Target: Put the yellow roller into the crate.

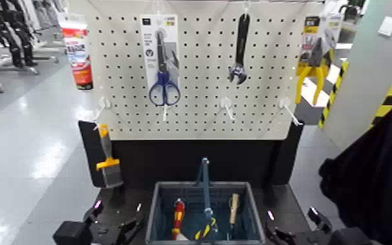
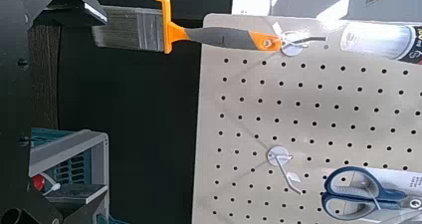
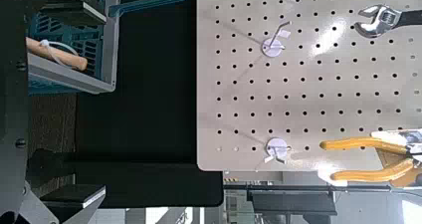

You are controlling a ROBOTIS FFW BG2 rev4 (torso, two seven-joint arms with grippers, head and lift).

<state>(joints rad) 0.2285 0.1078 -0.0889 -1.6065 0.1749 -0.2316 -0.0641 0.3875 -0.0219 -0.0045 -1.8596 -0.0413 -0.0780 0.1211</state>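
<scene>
The crate (image 1: pixel 256 215) sits on the dark counter (image 1: pixel 130 197), its blue handle (image 1: pixel 206 186) standing up over the middle. Inside it, a red-and-yellow handle (image 1: pixel 178 218) lies toward the robot's left, a wooden handle (image 1: pixel 234 208) toward the right, and a small yellow-and-dark item (image 1: pixel 205 230) between them, partly behind the handle bar. That middle item is too small to make out, so I cannot tell whether it is the yellow roller, nor where the roller is.

The left tool (image 1: pixel 117 223) is just beside the crate's left side, low over the counter. Its fingers are spread wide, with nothing between them. The right tool (image 1: pixel 292 223) is just beside the crate's right side, likewise wide open and holding nothing.

Behind the crate stands a black panel (image 1: pixel 192 159), and above that a pale pegboard (image 1: pixel 198 78). Along the pegboard's upper part hang, from left to right, a red-and-white tube (image 1: pixel 77 55), blue scissors (image 1: pixel 164 88) on a card, a wrench (image 1: pixel 240 52) and yellow-handled pliers (image 1: pixel 314 68). The yellow-and-grey brush (image 1: pixel 110 159) hangs bristles down from the lower left hook (image 1: pixel 101 111), in front of the black panel. More white hooks (image 1: pixel 227 107) stick out along the same lower row.
</scene>
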